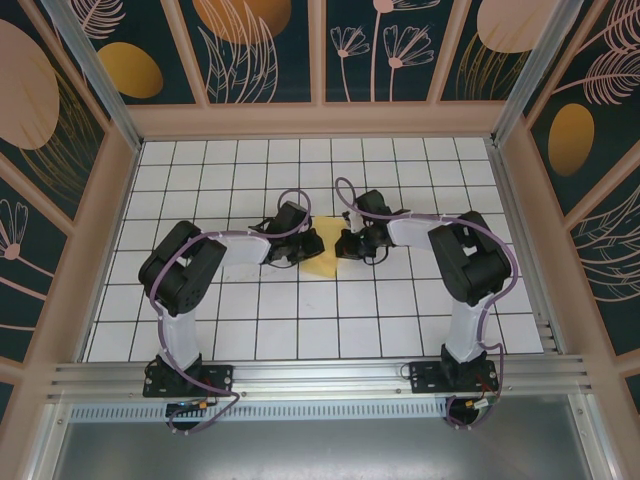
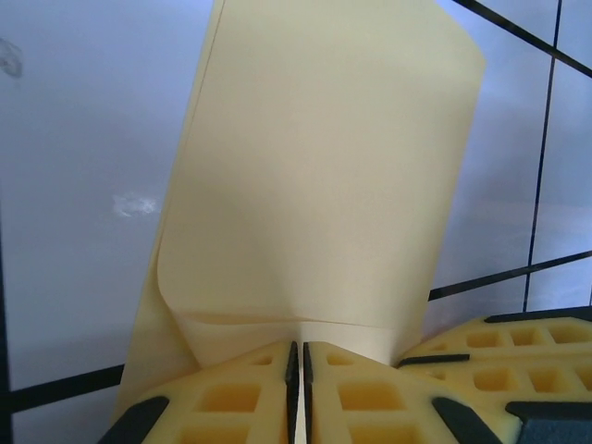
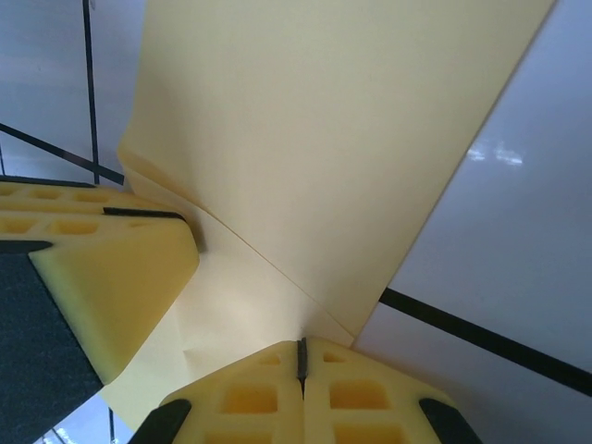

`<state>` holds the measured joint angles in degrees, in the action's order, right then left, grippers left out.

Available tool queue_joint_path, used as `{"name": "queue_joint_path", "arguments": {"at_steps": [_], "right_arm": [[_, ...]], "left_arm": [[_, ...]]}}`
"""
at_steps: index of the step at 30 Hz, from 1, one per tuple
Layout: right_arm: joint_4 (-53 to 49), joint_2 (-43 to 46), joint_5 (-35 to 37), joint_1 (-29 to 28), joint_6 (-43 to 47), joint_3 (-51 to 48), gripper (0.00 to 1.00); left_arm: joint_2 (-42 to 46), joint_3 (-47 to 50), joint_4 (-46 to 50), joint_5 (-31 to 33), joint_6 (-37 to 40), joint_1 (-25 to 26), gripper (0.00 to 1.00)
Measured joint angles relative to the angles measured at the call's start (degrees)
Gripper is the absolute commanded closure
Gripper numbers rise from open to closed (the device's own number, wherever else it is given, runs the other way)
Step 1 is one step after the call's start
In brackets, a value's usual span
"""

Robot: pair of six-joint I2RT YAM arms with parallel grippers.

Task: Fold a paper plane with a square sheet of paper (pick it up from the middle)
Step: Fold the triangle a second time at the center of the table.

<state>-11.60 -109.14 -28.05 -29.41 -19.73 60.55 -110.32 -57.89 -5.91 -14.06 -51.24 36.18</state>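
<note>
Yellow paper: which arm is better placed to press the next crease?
Left, probably. The left tool is part open at a rounded, unpressed fold and could slide along it; the right tool clamps flatter layers, good as anchor.

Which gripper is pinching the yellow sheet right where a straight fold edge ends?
The right gripper: a straight layer edge of the sheet runs down into its shut fingers. The left gripper is part open by a soft curl.

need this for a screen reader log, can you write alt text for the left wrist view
The left end effector is part open at the lower edge of a folded yellow sheet of paper, with white floor tiles and black grid lines behind.
</note>
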Motion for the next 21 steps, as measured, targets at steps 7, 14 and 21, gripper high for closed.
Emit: {"name": "queue_joint_path", "arguments": {"at_steps": [7,14,21], "right_arm": [[-1.14,-0.13,2.12,-0.68,1.42,0.83,0.96],[-1.31,-0.26,2.54,-0.76,1.44,1.09,0.96],[-1.29,-0.33,2.54,-0.83,1.44,1.2,0.96]], "left_arm": [[0.0,-1.07,2.1,1.53,0.72,-0.61,0.81],[0.0,-1.18,2.54,1.22,1.97,-3.13,0.8],[1.81,0.24,0.2,-3.15,5.35,-5.57,0.72]]}}
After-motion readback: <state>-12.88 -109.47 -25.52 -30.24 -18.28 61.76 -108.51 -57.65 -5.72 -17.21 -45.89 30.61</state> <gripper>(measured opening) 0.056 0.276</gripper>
